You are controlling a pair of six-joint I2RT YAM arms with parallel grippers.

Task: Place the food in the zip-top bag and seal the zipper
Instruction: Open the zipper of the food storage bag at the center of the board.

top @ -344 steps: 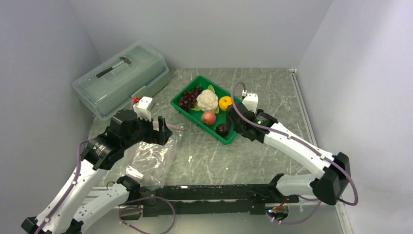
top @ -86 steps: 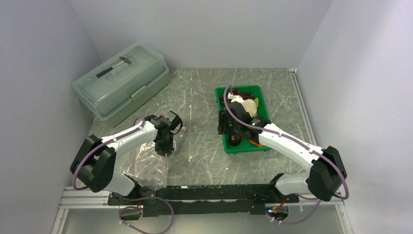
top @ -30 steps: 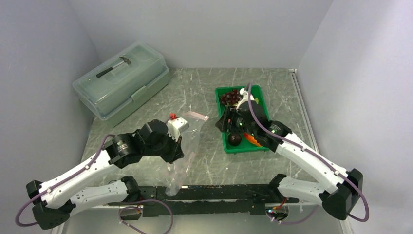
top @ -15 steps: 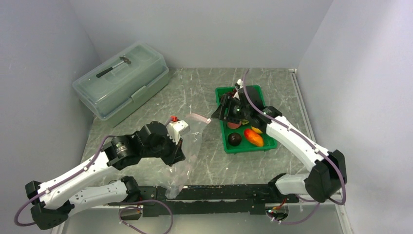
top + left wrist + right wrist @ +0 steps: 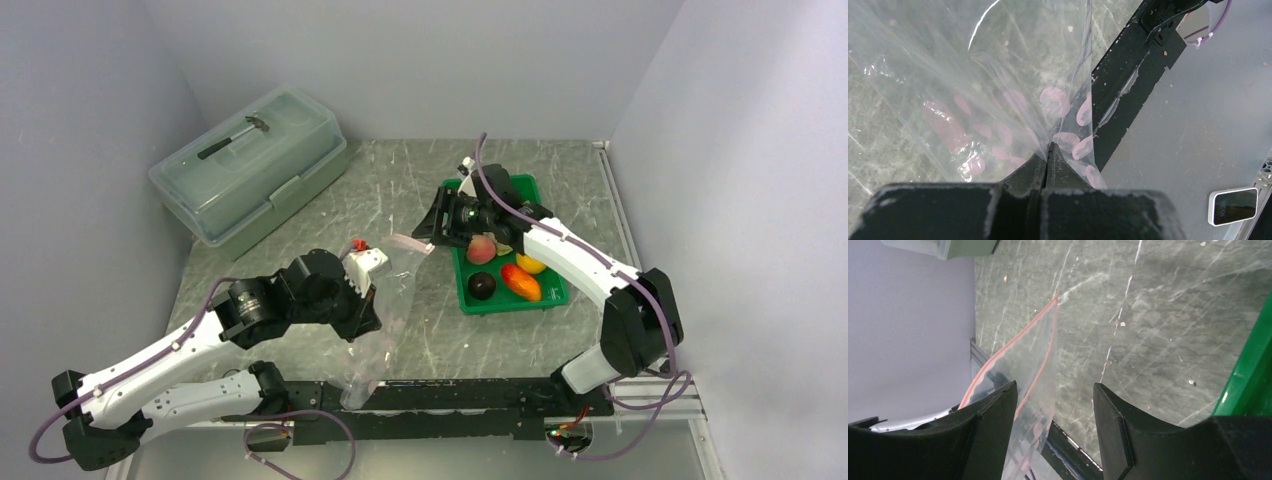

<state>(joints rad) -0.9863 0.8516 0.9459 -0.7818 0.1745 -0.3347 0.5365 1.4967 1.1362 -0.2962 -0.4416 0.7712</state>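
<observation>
Clear plastic zip-top bag (image 5: 392,300) lies left of the green tray (image 5: 512,305), which holds a peach (image 5: 481,249), plum (image 5: 482,286), pepper (image 5: 520,282) and orange (image 5: 531,265). Left wrist view: the left gripper (image 5: 1048,150) is clenched on the bag's film. Right wrist view: the right gripper (image 5: 1053,405) is spread and empty, with the pink zipper (image 5: 1015,338) beyond it.
</observation>
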